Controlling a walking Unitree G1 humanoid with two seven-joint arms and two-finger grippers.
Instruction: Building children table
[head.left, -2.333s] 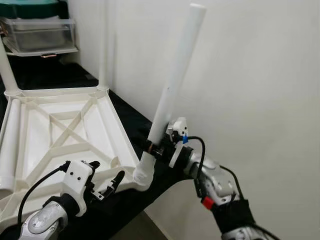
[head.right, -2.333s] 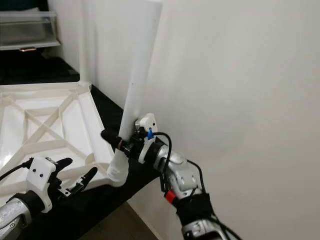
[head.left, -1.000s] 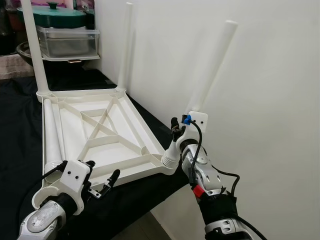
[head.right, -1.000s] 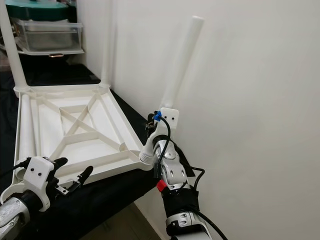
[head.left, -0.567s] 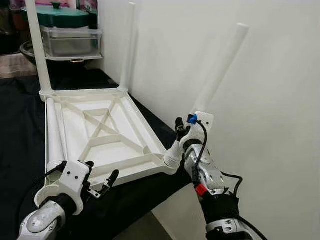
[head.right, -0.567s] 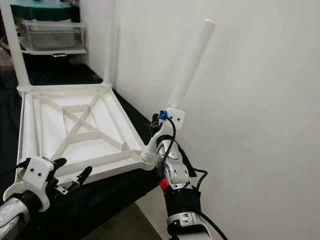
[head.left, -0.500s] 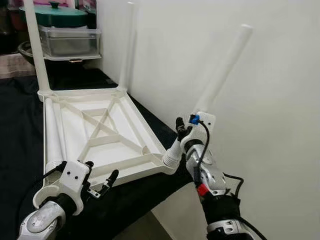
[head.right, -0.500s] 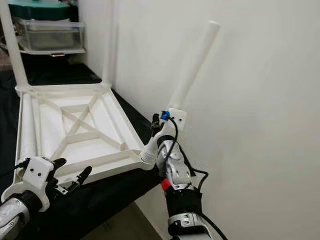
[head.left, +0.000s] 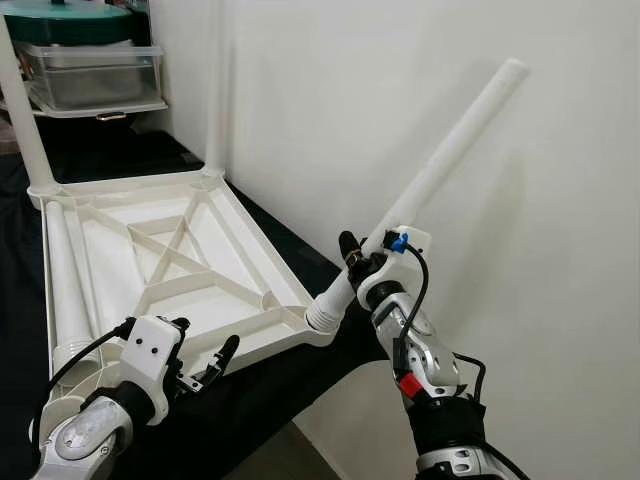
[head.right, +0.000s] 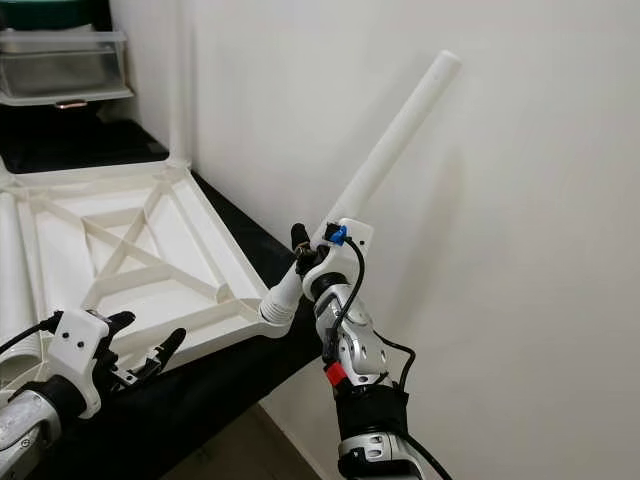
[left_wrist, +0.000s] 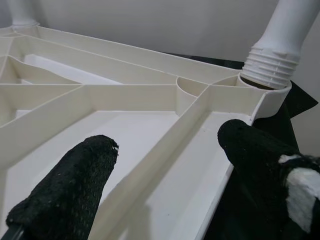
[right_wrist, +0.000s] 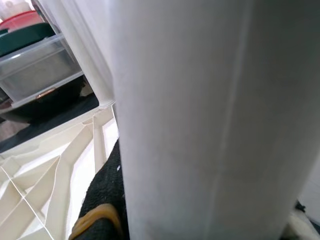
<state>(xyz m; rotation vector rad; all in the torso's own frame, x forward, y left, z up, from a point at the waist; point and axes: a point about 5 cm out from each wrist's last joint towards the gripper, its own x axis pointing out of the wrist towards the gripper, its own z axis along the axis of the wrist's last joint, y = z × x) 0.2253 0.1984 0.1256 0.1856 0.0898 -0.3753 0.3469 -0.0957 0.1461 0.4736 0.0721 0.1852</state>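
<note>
A: Near edge? 
B: Left gripper (head.left: 205, 372) is hovering at the near rim of the upturned white ribbed plastic tabletop (head.left: 150, 262), fingers spread, holding nothing. The black cloth (head.left: 255, 400) is ending just past that rim.
A: Right side?
B: Right gripper (head.left: 352, 262) is clamping the smooth white tubular leg (head.left: 440, 165) low down; its threaded end is sitting at the near right corner socket, tilting toward the wall (head.left: 420, 90).
A: Leg count?
B: Four: that one, one lying loose along the left edge (head.left: 62, 280), two standing upright at the far corners (head.left: 22, 110). Clear plastic bin (head.left: 95, 75) is sitting beyond.
</note>
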